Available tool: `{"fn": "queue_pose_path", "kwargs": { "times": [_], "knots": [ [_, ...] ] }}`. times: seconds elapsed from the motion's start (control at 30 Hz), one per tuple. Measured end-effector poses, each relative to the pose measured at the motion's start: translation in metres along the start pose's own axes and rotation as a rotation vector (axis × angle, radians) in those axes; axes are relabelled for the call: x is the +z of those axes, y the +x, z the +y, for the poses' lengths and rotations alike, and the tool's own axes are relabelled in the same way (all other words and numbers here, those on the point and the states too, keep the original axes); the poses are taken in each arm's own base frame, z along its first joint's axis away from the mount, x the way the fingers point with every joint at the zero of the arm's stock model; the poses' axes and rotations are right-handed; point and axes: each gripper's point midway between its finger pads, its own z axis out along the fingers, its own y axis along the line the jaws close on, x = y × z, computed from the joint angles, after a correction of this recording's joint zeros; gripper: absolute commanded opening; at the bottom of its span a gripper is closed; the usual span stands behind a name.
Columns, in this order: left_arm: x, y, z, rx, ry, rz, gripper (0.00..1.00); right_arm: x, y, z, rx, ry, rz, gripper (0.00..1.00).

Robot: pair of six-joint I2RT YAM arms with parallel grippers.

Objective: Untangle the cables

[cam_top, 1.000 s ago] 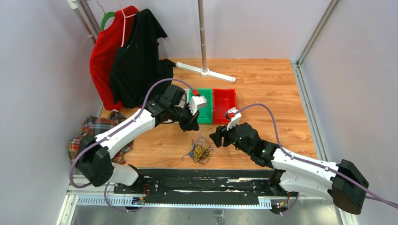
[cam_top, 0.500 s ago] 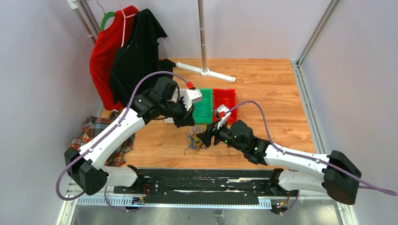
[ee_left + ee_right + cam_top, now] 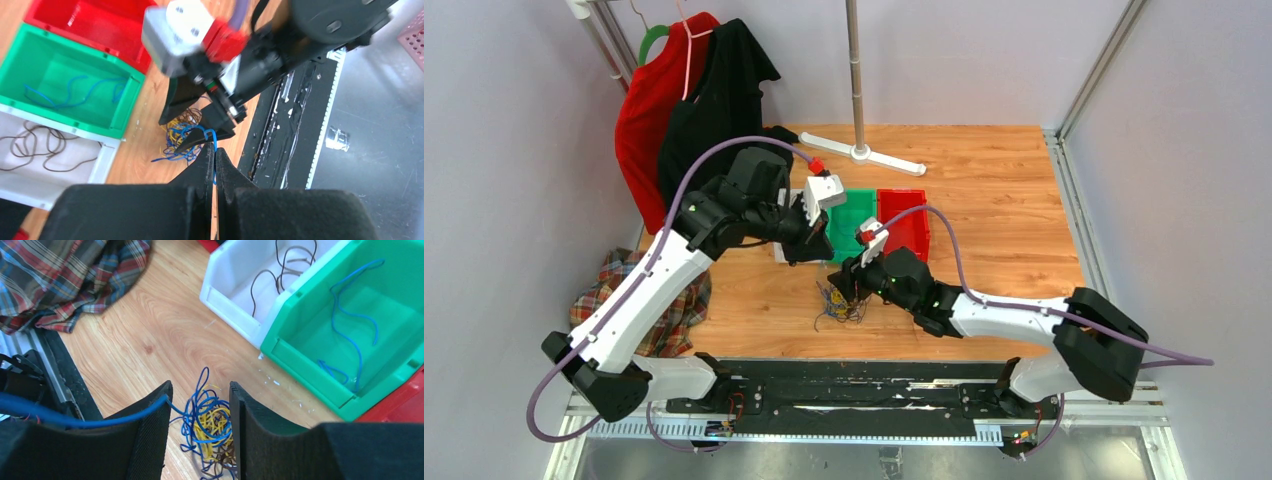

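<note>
Our right end effector (image 3: 200, 387) has reached the cables (image 3: 210, 425), open; let us pin them while the left end effector (image 3: 215, 152), gripping a blue strand (image 3: 192, 131), lifts slowly.

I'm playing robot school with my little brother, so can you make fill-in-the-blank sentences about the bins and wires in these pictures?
1. The lone cable in the green bin is coloured ___.
2. The brown cable lies in the ___ bin.
3. The left end effector is ___ on a blue strand.
4. The right end effector has its jaws ___ at the tangled cables.
Missing words: blue; white; shut; open.
</note>
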Motion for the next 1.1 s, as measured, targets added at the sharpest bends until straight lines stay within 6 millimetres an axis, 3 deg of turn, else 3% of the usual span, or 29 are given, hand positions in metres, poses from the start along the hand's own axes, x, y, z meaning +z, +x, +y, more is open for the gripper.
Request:
{"fn": "queue_pose_path", "kwargs": {
  "times": [0.2, 0.5, 0.67, 0.87, 0.97, 1.1],
  "knots": [
    [-0.032, -0.044, -0.012, 0.081, -0.022, -0.102, 0.0, 0.008, 0.028, -0.005, 0.036, 0.008, 0.03, 0.38],
    [-0.104, -0.133, -0.029, 0.271, -0.139, -0.342, 0.01, -0.01, 0.075, -0.018, 0.101, 0.034, 0.081, 0.37],
    [-0.14, -0.174, -0.029, 0.339, -0.243, -0.464, 0.01, -0.022, 0.099, -0.027, 0.137, 0.064, 0.108, 0.37],
    [-0.174, -0.214, -0.016, 0.387, -0.413, -0.63, 0.0, -0.028, 0.107, -0.031, 0.161, 0.08, 0.107, 0.38],
    [-0.194, -0.233, -0.012, 0.405, -0.495, -0.741, 0.01, -0.03, 0.11, -0.033, 0.163, 0.091, 0.11, 0.44],
    [-0.231, -0.264, -0.017, 0.428, -0.577, -0.918, 0.01, -0.032, 0.113, -0.034, 0.165, 0.095, 0.114, 0.46]
  ]
}}
